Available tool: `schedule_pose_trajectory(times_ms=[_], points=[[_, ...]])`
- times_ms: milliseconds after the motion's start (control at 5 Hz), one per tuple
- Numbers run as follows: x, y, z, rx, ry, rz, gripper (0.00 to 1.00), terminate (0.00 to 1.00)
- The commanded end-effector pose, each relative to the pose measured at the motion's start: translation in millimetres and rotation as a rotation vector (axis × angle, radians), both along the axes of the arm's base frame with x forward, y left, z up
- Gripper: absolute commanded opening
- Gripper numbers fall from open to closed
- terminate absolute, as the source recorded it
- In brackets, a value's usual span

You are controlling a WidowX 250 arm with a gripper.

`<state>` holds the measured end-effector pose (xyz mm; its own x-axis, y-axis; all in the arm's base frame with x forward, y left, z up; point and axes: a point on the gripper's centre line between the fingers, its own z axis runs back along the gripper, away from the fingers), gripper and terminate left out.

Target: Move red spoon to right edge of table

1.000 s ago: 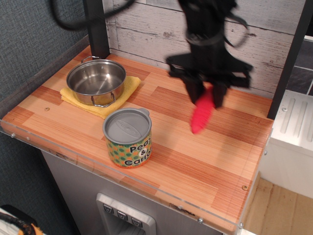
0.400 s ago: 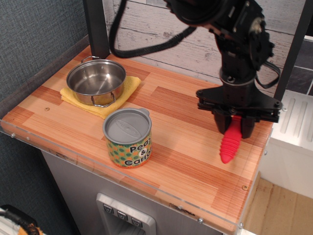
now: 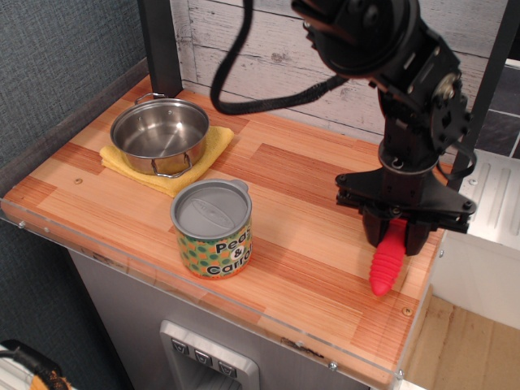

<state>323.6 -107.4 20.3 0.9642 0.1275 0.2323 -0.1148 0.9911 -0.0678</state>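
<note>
The gripper (image 3: pixel 396 237) is clamping the red spoon (image 3: pixel 387 262) by its upper end, handle hanging down over the table (image 3: pixel 317 268) at about four o'clock, near the right rim. Transport looks nearly done; lowering and releasing are what is left.

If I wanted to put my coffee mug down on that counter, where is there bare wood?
The widest bare wood lies between the can and the red spoon hanging from the gripper. Another free strip runs along the back wall, right of the pot. The left back corner is crowded: the pot sits on a yellow cloth. The right edge is taken by the arm.
</note>
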Motion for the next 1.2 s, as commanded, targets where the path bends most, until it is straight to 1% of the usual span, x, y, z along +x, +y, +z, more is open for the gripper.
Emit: schedule_pose_trajectory(times_ms=[0, 200, 400, 600, 800, 1000], points=[[-17, 5, 12, -0.015, -0.067, -0.013, 0.00, 0.00], [-17, 9, 19, -0.031, -0.083, 0.000, 1.00, 0.00], [-18, 16, 34, -0.067, -0.111, 0.009, 1.00, 0.00], [-18, 18, 50, -0.057, -0.152, 0.034, 1.00, 0.00], [-20, 26, 68, -0.043, -0.140, 0.067, 1.00, 0.00], [-30, 48, 81, 0.010, -0.070, 0.000, 1.00, 0.00]])
